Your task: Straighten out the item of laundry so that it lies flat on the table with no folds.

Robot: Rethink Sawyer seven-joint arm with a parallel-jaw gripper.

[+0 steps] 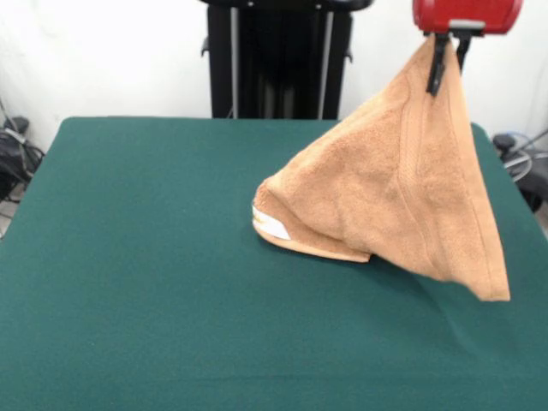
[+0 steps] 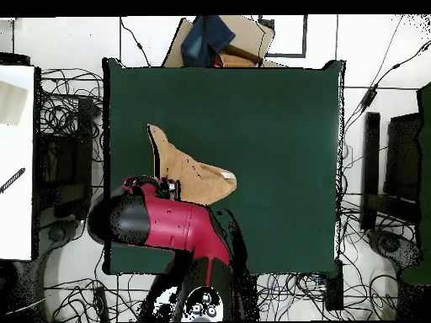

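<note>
The orange-tan towel (image 1: 394,188) hangs like a tent from my gripper (image 1: 447,53) at the top right of the front view. My gripper is shut on the towel's top corner and holds it high above the dark green table (image 1: 137,257). The towel's lower part rests on the table, folded under, with the white-yellow tag (image 1: 272,224) at its left end. One corner hangs free at the lower right. In the overhead view the towel (image 2: 189,172) lies left of the table's (image 2: 278,118) middle, partly hidden by my red arm (image 2: 172,223).
The black pedestal (image 1: 278,60) stands behind the table's far edge. Cables and boxes lie around the table in the overhead view, with a cardboard box and blue cloth (image 2: 219,42) beyond its far side.
</note>
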